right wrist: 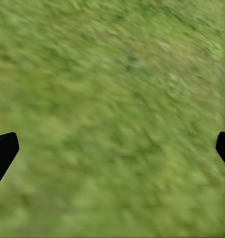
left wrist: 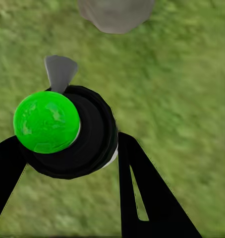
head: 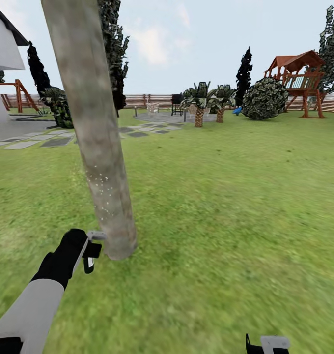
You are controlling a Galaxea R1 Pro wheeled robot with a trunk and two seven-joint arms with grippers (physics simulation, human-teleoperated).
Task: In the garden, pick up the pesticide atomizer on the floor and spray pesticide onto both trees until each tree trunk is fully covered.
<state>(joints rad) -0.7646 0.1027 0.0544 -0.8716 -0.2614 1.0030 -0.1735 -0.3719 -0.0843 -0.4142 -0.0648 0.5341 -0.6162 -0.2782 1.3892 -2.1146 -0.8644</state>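
Grass [left wrist: 192, 99], atomizer [left wrist: 68, 131] inside left pincer [left wrist: 73, 163]

The head view looks forward over grass [head: 226, 206]; both wrist views face down at it, close.

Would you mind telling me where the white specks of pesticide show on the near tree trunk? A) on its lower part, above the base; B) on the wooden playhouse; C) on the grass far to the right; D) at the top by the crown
A: in the head view the pesticide specks dot the lower part of the tree trunk, just above where the left gripper holds the atomizer.
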